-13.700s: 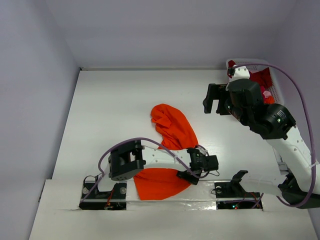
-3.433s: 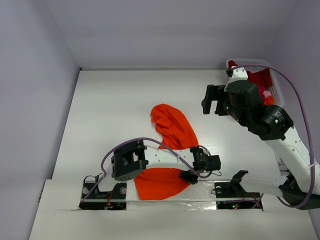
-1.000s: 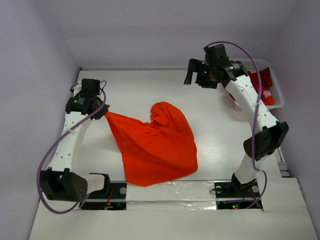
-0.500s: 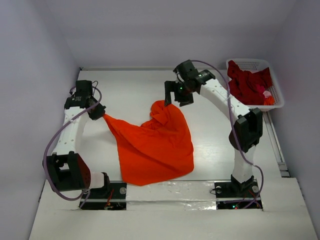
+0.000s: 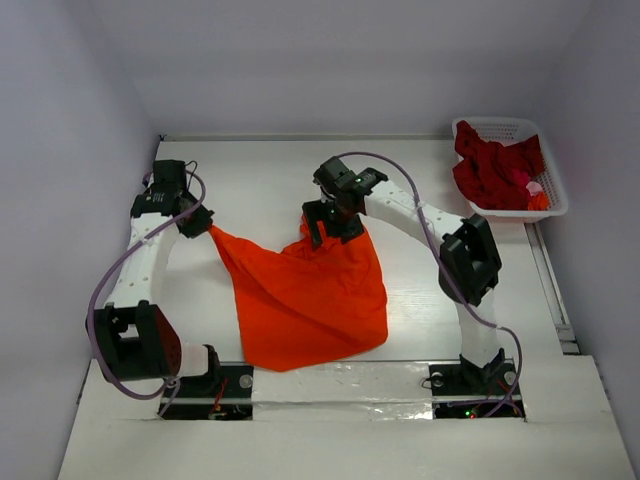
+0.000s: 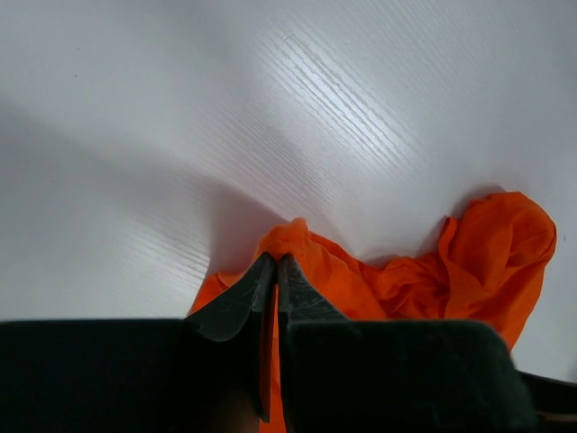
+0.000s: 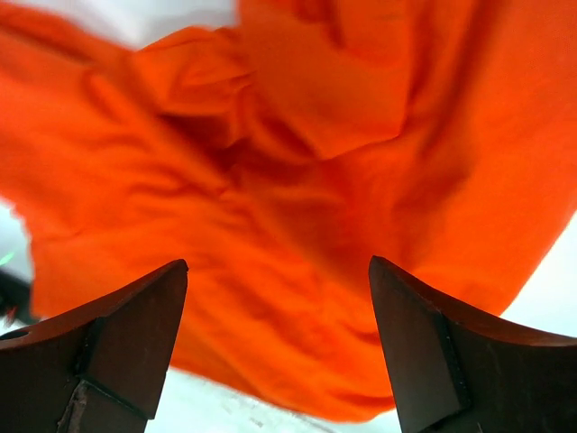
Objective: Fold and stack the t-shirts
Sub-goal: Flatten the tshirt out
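Right wrist: soft, creased orange t-shirt (image 7: 297,180) beneath the wide-spread right tool (image 7: 275,263).

No readable text, number, brand or sign in any view. The orange t-shirt (image 5: 310,290) shows plain cloth, no print visible. Any markings on the arm casings (image 5: 140,270) or the white basket (image 5: 505,128) are too small to make out.

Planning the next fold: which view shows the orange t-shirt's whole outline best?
Top external: the orange t-shirt shows nearly its whole spread, one corner pinched by the left gripper. Left wrist shows only that pinched corner and a far bunch; right wrist only crumpled folds up close.
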`<state>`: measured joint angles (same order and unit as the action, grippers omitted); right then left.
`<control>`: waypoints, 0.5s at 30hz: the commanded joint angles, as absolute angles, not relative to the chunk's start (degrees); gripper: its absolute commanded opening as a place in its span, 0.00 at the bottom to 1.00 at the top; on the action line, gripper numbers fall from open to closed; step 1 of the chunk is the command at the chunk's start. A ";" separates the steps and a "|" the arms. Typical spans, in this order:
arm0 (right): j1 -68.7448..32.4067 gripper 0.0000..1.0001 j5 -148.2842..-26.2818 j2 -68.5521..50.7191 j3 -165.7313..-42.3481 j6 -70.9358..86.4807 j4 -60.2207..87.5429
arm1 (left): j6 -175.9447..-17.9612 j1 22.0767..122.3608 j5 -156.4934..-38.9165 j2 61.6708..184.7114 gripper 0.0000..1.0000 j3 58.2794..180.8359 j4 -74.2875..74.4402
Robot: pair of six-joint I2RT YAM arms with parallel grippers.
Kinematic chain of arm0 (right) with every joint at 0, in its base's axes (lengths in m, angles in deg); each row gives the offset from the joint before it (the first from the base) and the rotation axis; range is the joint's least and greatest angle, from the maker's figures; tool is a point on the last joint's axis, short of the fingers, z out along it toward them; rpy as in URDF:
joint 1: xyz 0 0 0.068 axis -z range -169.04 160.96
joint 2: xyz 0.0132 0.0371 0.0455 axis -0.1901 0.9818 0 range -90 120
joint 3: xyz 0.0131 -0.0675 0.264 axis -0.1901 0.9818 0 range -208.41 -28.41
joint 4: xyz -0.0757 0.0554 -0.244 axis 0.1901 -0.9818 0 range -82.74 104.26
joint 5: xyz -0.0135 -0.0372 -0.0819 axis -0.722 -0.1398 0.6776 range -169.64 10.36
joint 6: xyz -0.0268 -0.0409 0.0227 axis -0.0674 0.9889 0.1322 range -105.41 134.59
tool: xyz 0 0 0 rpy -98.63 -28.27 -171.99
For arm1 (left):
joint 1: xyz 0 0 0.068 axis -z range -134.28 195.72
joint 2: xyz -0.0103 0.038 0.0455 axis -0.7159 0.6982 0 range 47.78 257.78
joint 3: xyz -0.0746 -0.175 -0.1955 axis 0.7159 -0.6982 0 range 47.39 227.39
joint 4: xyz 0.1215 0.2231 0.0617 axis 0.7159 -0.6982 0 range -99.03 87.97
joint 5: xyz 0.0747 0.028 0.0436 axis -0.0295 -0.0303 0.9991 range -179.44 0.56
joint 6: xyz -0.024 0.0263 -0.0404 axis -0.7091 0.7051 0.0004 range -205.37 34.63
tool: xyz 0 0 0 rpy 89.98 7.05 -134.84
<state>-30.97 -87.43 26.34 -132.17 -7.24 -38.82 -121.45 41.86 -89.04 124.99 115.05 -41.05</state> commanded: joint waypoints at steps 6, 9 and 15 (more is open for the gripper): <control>-30.44 0.86 -82.89 33.74 -141.50 -6.77 -36.98 | -120.35 41.68 -91.38 122.85 0.00 112.87 -40.17; -30.44 0.85 -83.07 36.29 -144.06 -6.86 -37.69 | -119.83 41.68 -91.29 122.32 0.00 112.60 -40.70; -30.44 0.84 -82.98 37.79 -144.95 -7.38 -37.34 | -119.47 41.68 -91.03 121.17 0.00 111.90 -41.05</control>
<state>-30.30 -83.74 38.01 -142.36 -7.28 -38.19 -120.64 41.86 -90.96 123.84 112.45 -40.99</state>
